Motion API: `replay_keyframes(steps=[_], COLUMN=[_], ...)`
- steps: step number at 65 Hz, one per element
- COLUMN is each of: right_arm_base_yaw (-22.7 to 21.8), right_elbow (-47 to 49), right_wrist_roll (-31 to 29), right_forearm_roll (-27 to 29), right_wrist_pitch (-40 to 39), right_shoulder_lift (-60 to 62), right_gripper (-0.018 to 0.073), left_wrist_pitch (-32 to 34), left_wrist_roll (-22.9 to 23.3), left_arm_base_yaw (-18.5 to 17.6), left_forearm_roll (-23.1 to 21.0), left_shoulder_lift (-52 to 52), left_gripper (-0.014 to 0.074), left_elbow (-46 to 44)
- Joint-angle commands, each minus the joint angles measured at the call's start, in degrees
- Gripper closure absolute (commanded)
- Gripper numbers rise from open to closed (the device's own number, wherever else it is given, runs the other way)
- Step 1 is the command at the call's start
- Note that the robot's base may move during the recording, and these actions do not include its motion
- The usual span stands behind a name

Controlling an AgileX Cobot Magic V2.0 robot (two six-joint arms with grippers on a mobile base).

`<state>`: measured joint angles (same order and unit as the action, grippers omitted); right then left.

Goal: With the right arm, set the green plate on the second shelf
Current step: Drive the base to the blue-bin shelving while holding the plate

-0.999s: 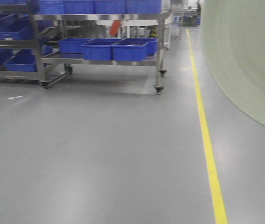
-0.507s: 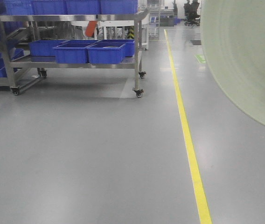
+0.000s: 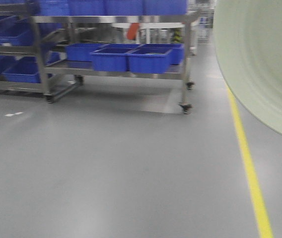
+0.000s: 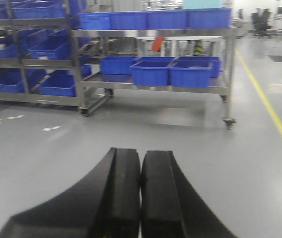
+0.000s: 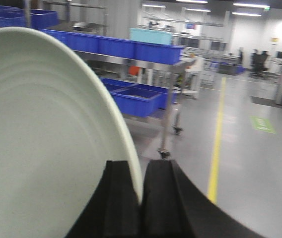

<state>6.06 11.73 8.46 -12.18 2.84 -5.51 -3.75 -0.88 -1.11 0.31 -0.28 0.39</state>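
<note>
Industrial storage or factory hall. Identified by rows of stainless-steel shelving racks (image 3: 116,74) on casters (image 3: 184,106), loaded on several levels with identical blue plastic bins (image 3: 148,59). Smooth grey floor (image 3: 106,173) marked with a yellow aisle line (image 3: 250,173) and a green floor sign (image 5: 262,124). Wide open aisle beside the racks. Lit from overhead by ceiling strip lights (image 5: 250,5). Office chairs (image 5: 256,62) far back, blurred.
</note>
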Motion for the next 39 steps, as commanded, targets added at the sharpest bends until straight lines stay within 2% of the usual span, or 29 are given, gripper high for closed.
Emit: replay_keyframes(steps=[1, 39], right_arm_base_yaw=[-0.17, -0.17], right_elbow=[1.99, 1.99], right_wrist_roll=[0.34, 0.34], right_forearm_roll=[0.45, 0.45], right_wrist_pitch=[-6.26, -6.27], right_shoulder_lift=[-1.04, -1.11], right_gripper=[0.0506, 0.0506], left_wrist_pitch=[4.93, 4.93], left_wrist_roll=[0.08, 0.08], left_arm_base_yaw=[-0.45, -0.45], left_forearm_roll=[0.03, 0.03], left_shoulder_lift=[-0.79, -0.79], left_gripper=[0.0466, 0.0466], left_elbow=[2.4, 2.4])
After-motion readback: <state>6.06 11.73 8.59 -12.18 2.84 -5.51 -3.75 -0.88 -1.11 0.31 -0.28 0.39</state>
